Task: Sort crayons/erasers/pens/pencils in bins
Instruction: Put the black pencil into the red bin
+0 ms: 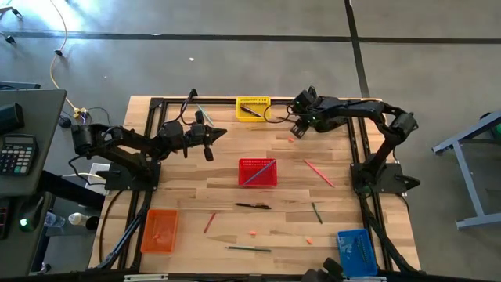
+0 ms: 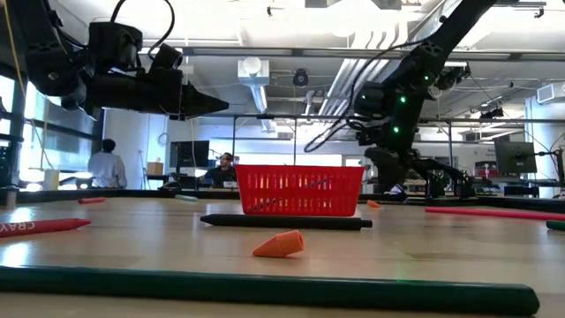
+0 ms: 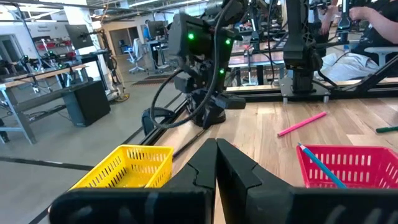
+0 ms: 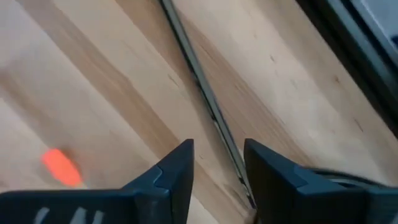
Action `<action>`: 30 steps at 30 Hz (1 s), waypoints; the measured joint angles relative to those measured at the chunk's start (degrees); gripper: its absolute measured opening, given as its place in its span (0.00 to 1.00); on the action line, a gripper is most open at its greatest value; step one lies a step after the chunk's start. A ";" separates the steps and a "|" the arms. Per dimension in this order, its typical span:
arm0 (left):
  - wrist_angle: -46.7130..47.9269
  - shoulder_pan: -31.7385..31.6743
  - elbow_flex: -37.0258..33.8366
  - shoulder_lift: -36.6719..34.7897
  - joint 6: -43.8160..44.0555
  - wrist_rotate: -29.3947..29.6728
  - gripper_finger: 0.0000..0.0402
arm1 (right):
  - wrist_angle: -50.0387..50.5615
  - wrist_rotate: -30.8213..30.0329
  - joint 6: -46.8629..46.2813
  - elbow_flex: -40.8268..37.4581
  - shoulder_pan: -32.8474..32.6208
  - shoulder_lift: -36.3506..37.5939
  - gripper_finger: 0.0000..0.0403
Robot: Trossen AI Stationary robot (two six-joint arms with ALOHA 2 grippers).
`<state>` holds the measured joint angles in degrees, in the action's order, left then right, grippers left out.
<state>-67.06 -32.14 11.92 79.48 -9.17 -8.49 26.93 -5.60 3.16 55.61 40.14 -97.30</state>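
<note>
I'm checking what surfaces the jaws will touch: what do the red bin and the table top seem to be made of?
The red bin looks like moulded plastic: thin, glossy lattice walls with open slots you can see through. The table top looks like wood, probably butcher-block planks: pale strips with visible grain and seams, and a smooth, slightly satin finish. Neither can be confirmed by sight alone.

the blue bin (image 1: 356, 252) is sitting at the high view's bottom edge with its contents too small to tell. the green pencil (image 2: 265, 290) is running past the low view's left edge, and the crayon (image 2: 35, 226) is showing only partly there.
</note>
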 joint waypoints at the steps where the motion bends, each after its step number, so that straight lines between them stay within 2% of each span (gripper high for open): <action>1: 0.01 0.00 0.00 0.00 0.00 0.00 0.00 | 0.10 0.12 0.60 0.63 -0.26 0.00 0.36; 8: 0.02 0.00 0.00 0.00 0.00 0.00 0.00 | -0.58 1.80 4.73 4.69 -0.92 -1.77 0.43; 16: 0.13 0.36 0.00 0.00 0.00 -0.31 0.00 | 2.50 0.38 8.77 11.40 -0.96 -11.52 0.43; 20: 0.17 0.68 0.00 0.00 -0.27 -0.31 0.00 | 4.55 -0.17 9.60 13.96 -0.70 -13.92 0.43; 25: 0.16 0.74 0.00 0.00 -0.62 -0.48 0.00 | 5.27 0.87 10.76 14.12 -0.15 -14.05 0.37; 30: 0.17 0.74 0.00 0.00 -0.43 -0.46 0.00 | 6.89 6.30 10.05 14.12 1.03 -14.08 0.25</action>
<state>-66.90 -31.40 11.92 79.48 -9.60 -8.95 33.82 0.70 13.21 69.73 41.17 -111.37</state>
